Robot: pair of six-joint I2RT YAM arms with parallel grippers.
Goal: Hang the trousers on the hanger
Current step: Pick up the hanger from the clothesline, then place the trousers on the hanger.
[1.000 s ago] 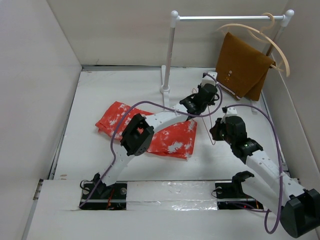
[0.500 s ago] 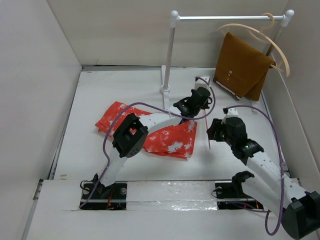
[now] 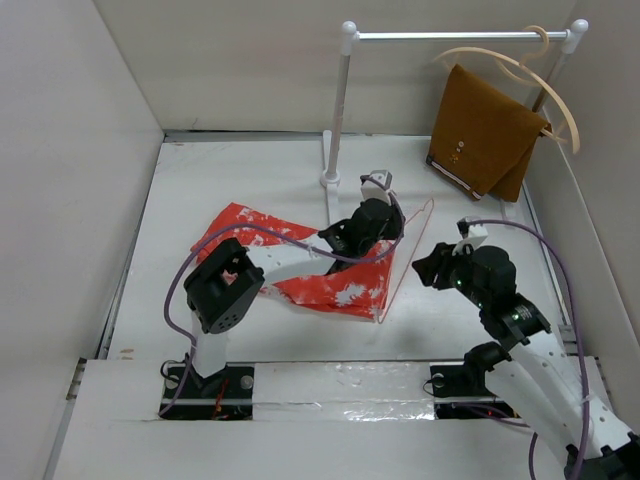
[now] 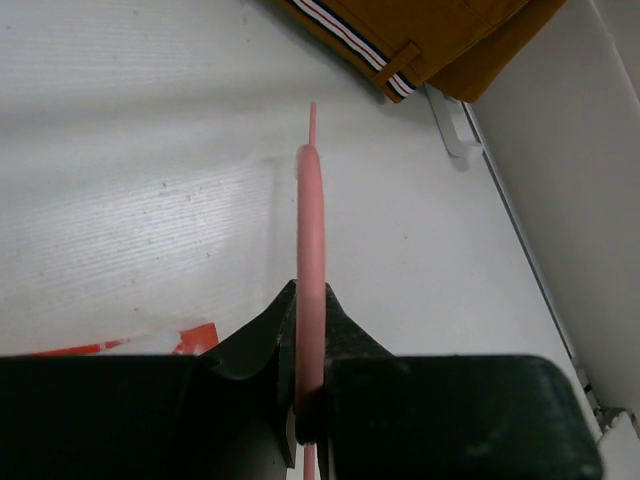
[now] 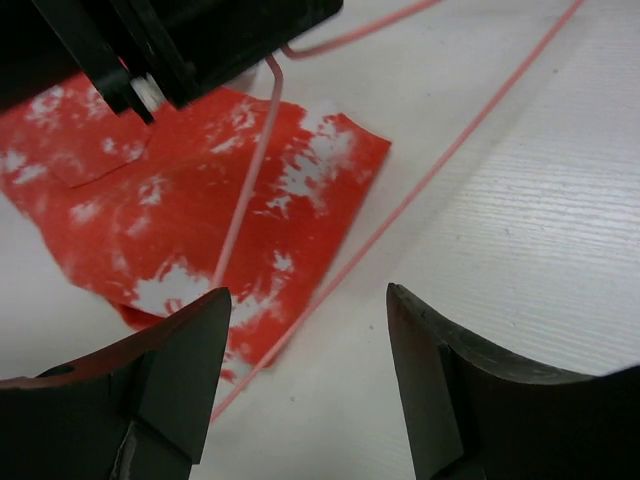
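The orange-red, white-splotched trousers (image 3: 300, 272) lie flat on the table, left of centre. My left gripper (image 3: 372, 214) is over their right end and is shut on the thin pink hanger (image 3: 408, 255). The wire sits pinched between the jaws in the left wrist view (image 4: 311, 230). The hanger slants down toward the trousers' near right corner. My right gripper (image 3: 428, 268) is open and empty, just right of the hanger. In the right wrist view its fingers (image 5: 170, 370) frame the hanger's wire (image 5: 420, 190) and the trousers' corner (image 5: 200, 200).
A white clothes rack (image 3: 338, 110) stands at the back. A pair of brown trousers (image 3: 485, 130) hangs from a beige wooden hanger (image 3: 555, 95) on its rail at the back right, and also shows in the left wrist view (image 4: 440, 30). White walls close in the table.
My left gripper has carried the hanger from the back right down and left, over the trousers' right end. My right gripper has shifted slightly nearer and has opened.
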